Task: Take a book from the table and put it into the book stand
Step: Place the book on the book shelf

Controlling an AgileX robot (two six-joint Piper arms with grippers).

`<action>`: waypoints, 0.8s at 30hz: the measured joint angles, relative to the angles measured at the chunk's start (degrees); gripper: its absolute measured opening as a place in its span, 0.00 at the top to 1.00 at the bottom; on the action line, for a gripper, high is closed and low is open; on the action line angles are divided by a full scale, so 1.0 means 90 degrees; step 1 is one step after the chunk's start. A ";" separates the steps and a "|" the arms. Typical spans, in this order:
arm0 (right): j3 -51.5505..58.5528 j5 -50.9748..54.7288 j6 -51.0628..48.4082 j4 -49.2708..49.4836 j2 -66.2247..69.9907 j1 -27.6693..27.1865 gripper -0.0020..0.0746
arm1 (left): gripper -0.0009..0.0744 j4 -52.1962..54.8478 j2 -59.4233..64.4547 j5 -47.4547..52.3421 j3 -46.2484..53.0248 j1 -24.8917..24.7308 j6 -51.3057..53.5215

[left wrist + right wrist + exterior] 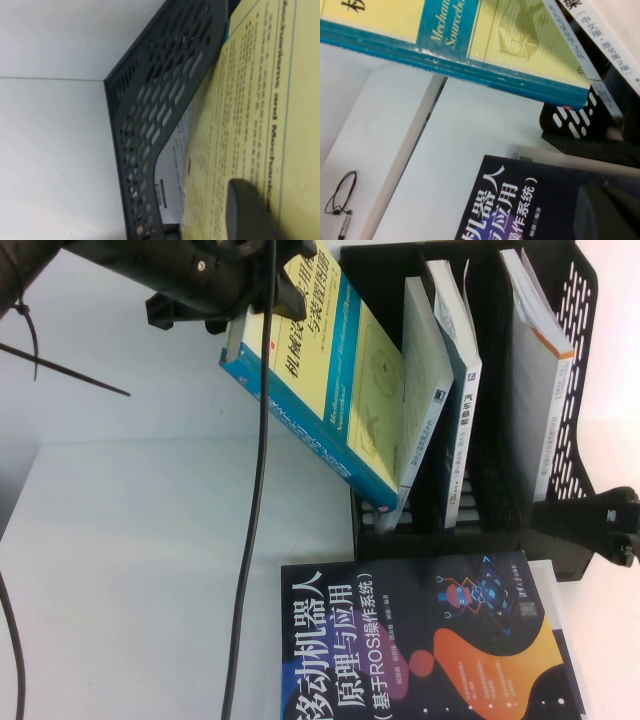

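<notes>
Above the counter's (150, 560) far edge, the yellow-green book (330, 380) is pinched at its upper end by the left hand (225, 290), tilted, lower corner entering the black book stand (560, 390); the right hand (600, 525), closed and empty, is parked beside the stand.

Raised high view angled down; both wrist views close, sharing the book (330, 380) (yellow-green cover).

glossy book (335, 390), matt plastic book stand (575, 330)
</notes>
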 joint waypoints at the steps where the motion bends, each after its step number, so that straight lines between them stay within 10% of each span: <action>1: 0.0000 0.0000 0.0000 0.0000 0.0000 0.0000 0.97 | 0.73 0.0074 0.0000 -0.0005 0.0000 -0.0020 -0.0040; 24: -0.1377 -0.0094 0.1847 -0.1966 -0.0504 0.0000 0.97 | 0.73 0.1416 0.0071 0.0067 -0.0199 -0.0440 -0.0625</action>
